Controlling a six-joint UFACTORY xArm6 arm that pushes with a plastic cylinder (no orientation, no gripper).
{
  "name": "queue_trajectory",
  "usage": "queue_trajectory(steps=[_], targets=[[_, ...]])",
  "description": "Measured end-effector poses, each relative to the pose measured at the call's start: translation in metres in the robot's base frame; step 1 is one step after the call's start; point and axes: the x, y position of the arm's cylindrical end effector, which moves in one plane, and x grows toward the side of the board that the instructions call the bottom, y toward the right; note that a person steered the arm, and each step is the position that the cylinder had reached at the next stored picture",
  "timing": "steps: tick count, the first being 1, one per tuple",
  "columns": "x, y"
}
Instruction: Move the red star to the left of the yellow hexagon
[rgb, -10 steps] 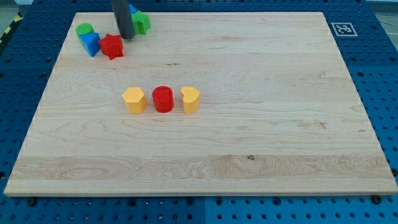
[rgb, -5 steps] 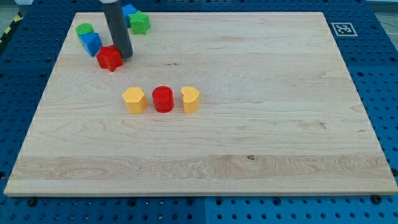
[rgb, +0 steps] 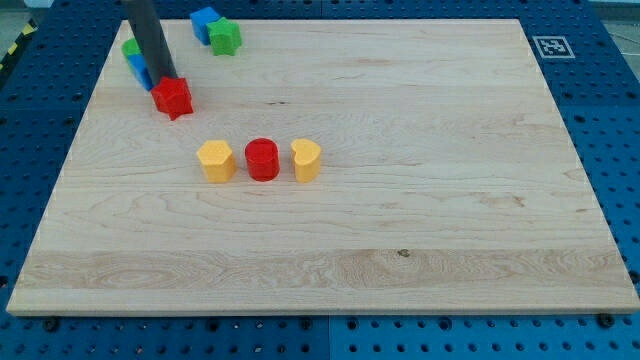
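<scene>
The red star (rgb: 174, 98) lies near the view's upper left of the wooden board (rgb: 420, 220). My tip (rgb: 163, 80) touches the star's upper left edge, between the star and a blue block. The yellow hexagon (rgb: 215, 160) sits lower and to the right of the star, leftmost in a row with a red cylinder (rgb: 262, 159) and a yellow heart (rgb: 306, 160). The star is above and left of the hexagon, apart from it.
A blue block (rgb: 137, 69) and a green block (rgb: 130, 47) sit behind the rod at the upper left, partly hidden. Another blue block (rgb: 205, 20) and a green star (rgb: 225, 36) lie at the view's top. A marker tag (rgb: 553, 47) is off the board's top right corner.
The rod moved from the star's upper right, by the green star, around to its upper left. The red star slid slightly down and left, away from the blue block.
</scene>
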Motion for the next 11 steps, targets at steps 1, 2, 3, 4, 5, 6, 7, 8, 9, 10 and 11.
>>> queue_trajectory(steps=[1,2,3,4,5,6,7,8,9,10,11], targets=[[0.023,0.004],[0.038,0.006],[0.027,0.007],[0.022,0.015],[0.034,0.021],[0.05,0.034],[0.056,0.059],[0.056,0.077],[0.063,0.09],[0.074,0.093],[0.087,0.087]])
